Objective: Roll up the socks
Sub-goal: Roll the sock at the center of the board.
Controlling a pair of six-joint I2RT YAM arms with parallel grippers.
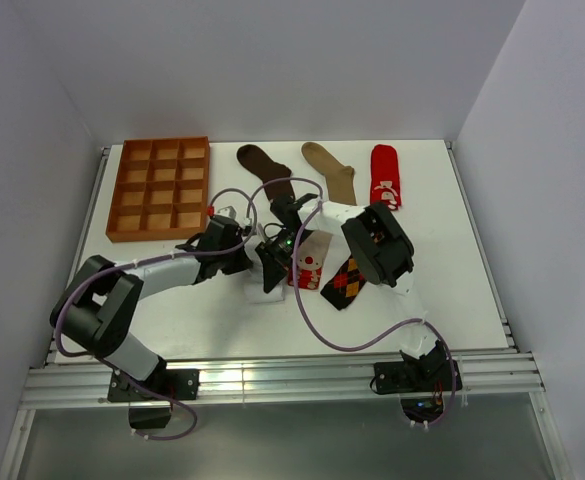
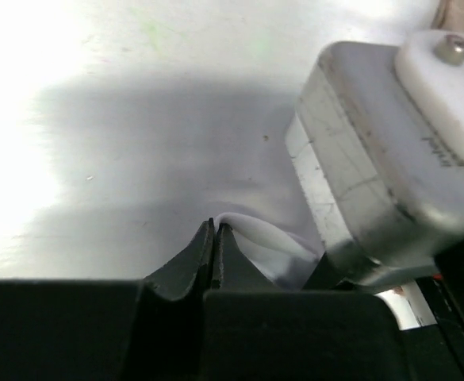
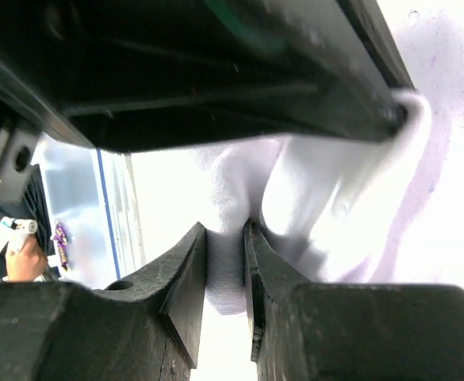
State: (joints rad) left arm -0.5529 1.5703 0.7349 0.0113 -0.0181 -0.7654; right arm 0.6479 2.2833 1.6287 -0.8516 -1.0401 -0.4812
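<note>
The white sock (image 1: pixel 260 292) lies mid-table, mostly hidden under both grippers. My left gripper (image 1: pixel 268 268) is shut, with a thin edge of the white sock (image 2: pixel 257 233) pinched at its tips (image 2: pixel 216 225). My right gripper (image 1: pixel 280 246) is shut on a fold of the same white sock (image 3: pixel 327 190), the fabric squeezed between its jaws (image 3: pixel 225 232). The beige red-toed sock (image 1: pixel 310 264) and the black-orange argyle sock (image 1: pixel 344 284) lie flat just to the right. The dark brown sock (image 1: pixel 265 168), tan sock (image 1: pixel 332 171) and red sock (image 1: pixel 385 177) lie flat along the back.
The orange-brown gridded tray (image 1: pixel 158 188) stands at the back left. The right gripper's grey body (image 2: pixel 382 159) fills the right of the left wrist view, close to my left fingers. The right arm's cable (image 1: pixel 317 320) loops over the table front.
</note>
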